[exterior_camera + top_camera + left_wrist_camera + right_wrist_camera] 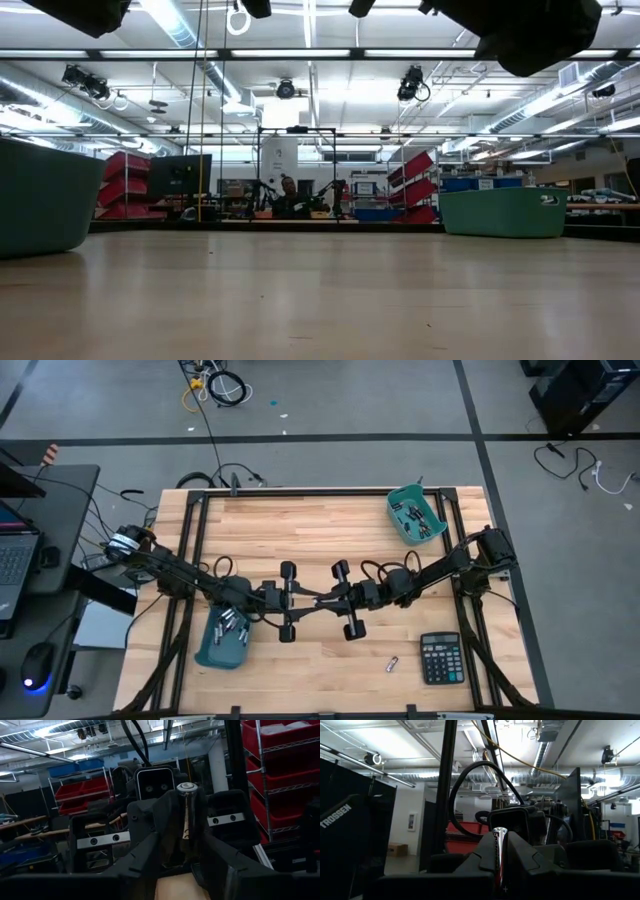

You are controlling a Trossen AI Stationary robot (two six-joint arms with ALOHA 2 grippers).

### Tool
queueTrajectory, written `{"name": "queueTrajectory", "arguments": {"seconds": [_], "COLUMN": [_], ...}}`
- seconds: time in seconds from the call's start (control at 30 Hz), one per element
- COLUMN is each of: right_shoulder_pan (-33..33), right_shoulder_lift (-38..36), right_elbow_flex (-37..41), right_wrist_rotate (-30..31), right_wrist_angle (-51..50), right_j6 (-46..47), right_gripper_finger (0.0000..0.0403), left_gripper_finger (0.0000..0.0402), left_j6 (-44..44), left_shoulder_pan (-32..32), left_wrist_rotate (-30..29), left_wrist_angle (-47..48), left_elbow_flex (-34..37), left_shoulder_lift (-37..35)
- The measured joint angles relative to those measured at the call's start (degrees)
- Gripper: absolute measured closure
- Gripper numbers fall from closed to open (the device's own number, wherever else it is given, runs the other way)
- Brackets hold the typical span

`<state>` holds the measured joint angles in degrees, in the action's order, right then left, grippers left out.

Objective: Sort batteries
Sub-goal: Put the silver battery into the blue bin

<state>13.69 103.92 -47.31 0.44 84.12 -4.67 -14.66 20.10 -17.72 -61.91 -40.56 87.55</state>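
Both arms meet above the middle of the table. My right gripper (328, 599) is shut on one silver battery (499, 851). My left gripper (308, 601) faces it tip to tip. It is open, with its fingers standing on either side of that same battery (185, 817). One more battery (393, 663) lies on its side on the wood near the calculator. Several batteries lie in the near left teal bin (212, 650). Several more lie in the far right teal bin (402, 523). My right gripper pinches the battery between its two fingers, which come from the table's right, about level and tipped slightly up. The battery lies along the fingers, and its capped end (500, 832) sticks out past their tips. It is lifted clear of the table.
A black calculator (440, 657) lies near the front right corner. In the low view the teal bins stand at the left (40, 195) and the right (503, 212), with bare wood between them. Black frame rails run along the table's left and right sides.
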Motion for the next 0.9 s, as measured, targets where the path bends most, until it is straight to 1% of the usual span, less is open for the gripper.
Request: {"name": "queueTrajectory", "arguments": {"seconds": [0.2, 0.33, 0.5, 0.6, 0.73, 0.9], "right_shoulder_pan": [0.04, 0.04, 0.07, 0.07, 0.22, 0.30], "right_shoulder_lift": [-0.06, -0.11, -0.11, -0.12, -0.33, -0.31], "right_elbow_flex": [0.00, -0.02, -0.02, -0.02, -0.02, -0.02], "right_wrist_rotate": [0.43, 1.01, 1.30, 1.39, 5.12, 5.81], "right_wrist_angle": [0.02, -0.19, -1.09, -1.58, -3.89, -4.89], "right_j6": [-0.26, -0.24, -0.35, -0.39, -0.82, -1.50], "right_gripper_finger": [0.0391, 0.0390, 0.0390, 0.0390, 0.0390, 0.0390], "left_gripper_finger": [0.0327, 0.0350, 0.0354, 0.0349, 0.0341, 0.0340], "left_j6": [-0.01, 0.08, 0.42, 1.93, 2.20, 3.07], "left_shoulder_pan": [0.02, 0.07, 0.28, 0.28, 0.28, 0.28], "left_wrist_rotate": [-0.20, 0.00, -0.04, -0.06, -0.53, -1.11], "left_wrist_angle": [-0.07, 0.10, 0.32, 0.33, 0.40, 0.42], "left_elbow_flex": [0.04, 0.09, 0.09, 0.09, 0.20, 0.22], "left_shoulder_lift": [0.00, 0.00, 0.00, 0.00, 0.00, 0.00]}}
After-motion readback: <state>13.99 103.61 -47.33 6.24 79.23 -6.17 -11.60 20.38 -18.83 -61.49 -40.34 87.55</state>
